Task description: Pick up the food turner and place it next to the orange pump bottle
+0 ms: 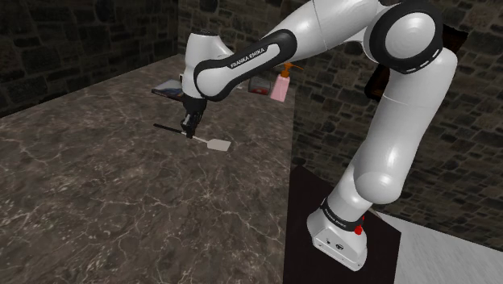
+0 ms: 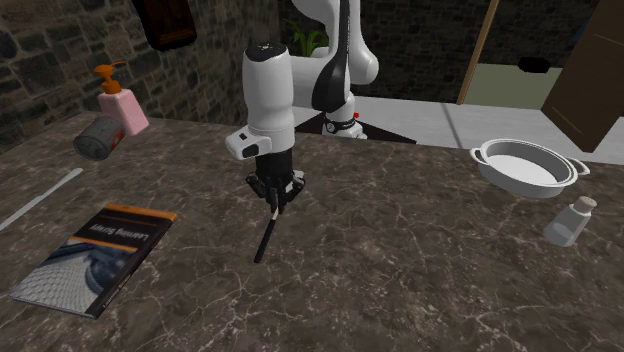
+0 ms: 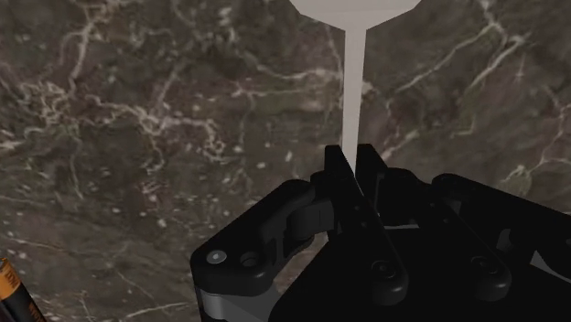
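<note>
**Inspector:** State of the end effector?

**Arm:** My gripper [image 3: 352, 157] is closed to a narrow gap. The jaws clasp the pale shaft of the food turner [image 3: 353, 82] from both sides.

**Inspector:** How does the turner lie?

**Arm:** In the shoulder view its pale blade [image 1: 218, 144] points right of my gripper [image 1: 190, 123] and its dark handle points left. In the second exterior view the handle [image 2: 264, 238] slants down and nearer from my gripper [image 2: 276, 192]. I cannot tell whether its tip touches the counter [image 2: 400, 280].

**Inspector:** The pump bottle?

**Arm:** The pump bottle [image 2: 122, 105] has a pink body and an orange pump. It stands at the far left of the second exterior view, well apart from the turner. A grey can [image 2: 97, 137] lies just beside it.

**Inspector:** Edges and open room?

**Arm:** A book [image 2: 100, 250] lies flat at near left. A white two-handled pan [image 2: 525, 165] and a small white bottle [image 2: 568, 222] sit far right. Between the book and the pan the marble is bare. In the shoulder view the counter's right edge [image 1: 288, 161] runs between my gripper and my stand [image 1: 342, 238].
</note>
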Robot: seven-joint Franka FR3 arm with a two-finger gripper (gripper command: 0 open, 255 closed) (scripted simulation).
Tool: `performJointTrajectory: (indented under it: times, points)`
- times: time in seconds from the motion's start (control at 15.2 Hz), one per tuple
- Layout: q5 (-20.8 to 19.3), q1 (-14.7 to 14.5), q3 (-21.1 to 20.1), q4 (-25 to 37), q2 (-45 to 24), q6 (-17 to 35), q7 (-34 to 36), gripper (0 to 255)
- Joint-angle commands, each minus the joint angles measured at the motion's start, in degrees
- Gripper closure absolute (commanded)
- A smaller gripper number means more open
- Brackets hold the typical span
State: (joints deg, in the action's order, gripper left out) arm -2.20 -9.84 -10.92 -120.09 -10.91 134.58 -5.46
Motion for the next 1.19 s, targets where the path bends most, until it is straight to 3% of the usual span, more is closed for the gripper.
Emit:
performJointTrajectory:
  times: [0.0, 1.12]
  points:
    - [0.0, 0.0, 0.0, 0.0, 0.0, 0.0, 0.0, 255]
    - [1.5, 0.3, -0.3, 5.2, 5.6, -10.7, -1.0, 255]
